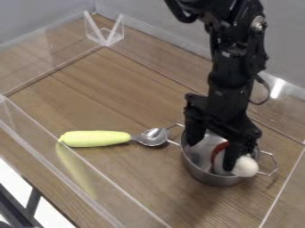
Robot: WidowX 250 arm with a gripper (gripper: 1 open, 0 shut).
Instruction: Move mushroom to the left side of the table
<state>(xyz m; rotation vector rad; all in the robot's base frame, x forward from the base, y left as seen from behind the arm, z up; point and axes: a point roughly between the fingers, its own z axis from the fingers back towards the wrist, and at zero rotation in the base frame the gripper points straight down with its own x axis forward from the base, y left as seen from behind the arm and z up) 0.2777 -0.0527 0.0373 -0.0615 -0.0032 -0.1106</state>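
The mushroom [240, 164] lies inside a small metal pot [202, 172] at the right front of the table [107, 89]; a strip of reddish cap shows between the gripper's fingers and its cream stem to the right of them. My black gripper [220, 150] reaches straight down into the pot with its fingers [192, 134] spread, one left of the mushroom and the other across its middle. The jaws stand open and I cannot tell whether they touch it.
A spoon with a yellow-green handle [95, 138] and a metal bowl [152, 136] lies left of the pot. Low clear acrylic walls [48, 178] edge the table, with a clear stand [105, 32] at the back left corner.
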